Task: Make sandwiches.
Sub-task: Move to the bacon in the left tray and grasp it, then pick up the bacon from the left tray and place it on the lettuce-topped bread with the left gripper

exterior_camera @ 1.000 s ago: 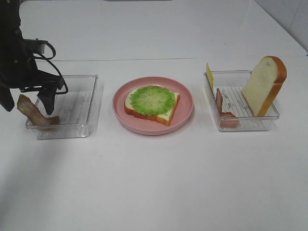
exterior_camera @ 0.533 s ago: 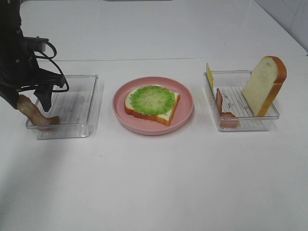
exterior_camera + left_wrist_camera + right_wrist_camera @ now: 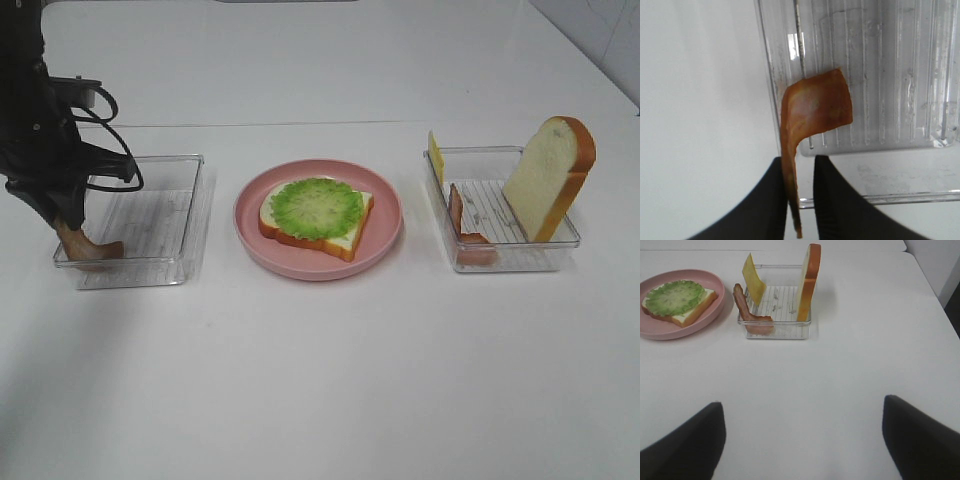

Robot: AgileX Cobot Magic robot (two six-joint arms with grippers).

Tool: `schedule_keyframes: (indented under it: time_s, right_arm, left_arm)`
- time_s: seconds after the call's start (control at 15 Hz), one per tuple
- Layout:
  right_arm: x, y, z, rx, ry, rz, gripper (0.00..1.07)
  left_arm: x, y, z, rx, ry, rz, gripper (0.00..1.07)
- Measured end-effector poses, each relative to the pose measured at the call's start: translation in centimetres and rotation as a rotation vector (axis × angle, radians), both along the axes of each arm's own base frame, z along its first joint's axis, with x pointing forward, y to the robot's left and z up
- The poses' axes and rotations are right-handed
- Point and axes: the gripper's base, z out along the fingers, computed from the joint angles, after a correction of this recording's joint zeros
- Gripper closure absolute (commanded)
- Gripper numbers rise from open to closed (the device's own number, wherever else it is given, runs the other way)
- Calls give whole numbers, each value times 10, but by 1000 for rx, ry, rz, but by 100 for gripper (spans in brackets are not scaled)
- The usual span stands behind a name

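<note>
We should let the left gripper [image 3: 800,165] seat squarely on the bacon strip [image 3: 815,107] before lifting it over the clear tray [image 3: 190,200] wall towards the lettuce-topped bread [image 3: 317,208] on the pink plate [image 3: 385,240]. Its fingers [image 3: 765,200] flank the strip's raised end closely, but we cannot tell if the pinch is firm. The arm hangs steeply over the tray's side away from the plate. The right gripper [image 3: 802,440] has its fingers spread wide.

The setting is a robot test bench in a lab-type room, not a working kitchen. Indicators: a bare white tabletop [image 3: 320,380]; plastic toy food, such as a toy bread slice [image 3: 548,175], staged in clear storage trays [image 3: 160,215] beside a pink plate [image 3: 388,235]; a black robot arm [image 3: 35,130] with exposed cabling.
</note>
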Motion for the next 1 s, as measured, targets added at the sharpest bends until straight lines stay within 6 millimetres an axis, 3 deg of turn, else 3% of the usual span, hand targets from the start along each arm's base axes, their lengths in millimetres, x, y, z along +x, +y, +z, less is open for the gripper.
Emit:
schedule_keyframes:
  time_s: [0.07, 0.4, 0.67, 0.73, 1.0]
  right_arm:
    - [0, 0, 0, 0, 0, 0, 27]
    - [0, 0, 0, 0, 0, 0, 27]
    - [0, 0, 0, 0, 0, 0, 27]
    - [0, 0, 0, 0, 0, 0, 27]
    - [0, 0, 0, 0, 0, 0, 27]
  left_arm:
    - [0, 0, 0, 0, 0, 0, 107]
    - [0, 0, 1, -1, -3, -5, 107]
    - [-3, 0, 36, -25, -98, -19, 107]
    - [-2, -5, 59, -84, -177, -36, 107]
    - [7, -25, 84, -302, -288, -64, 107]
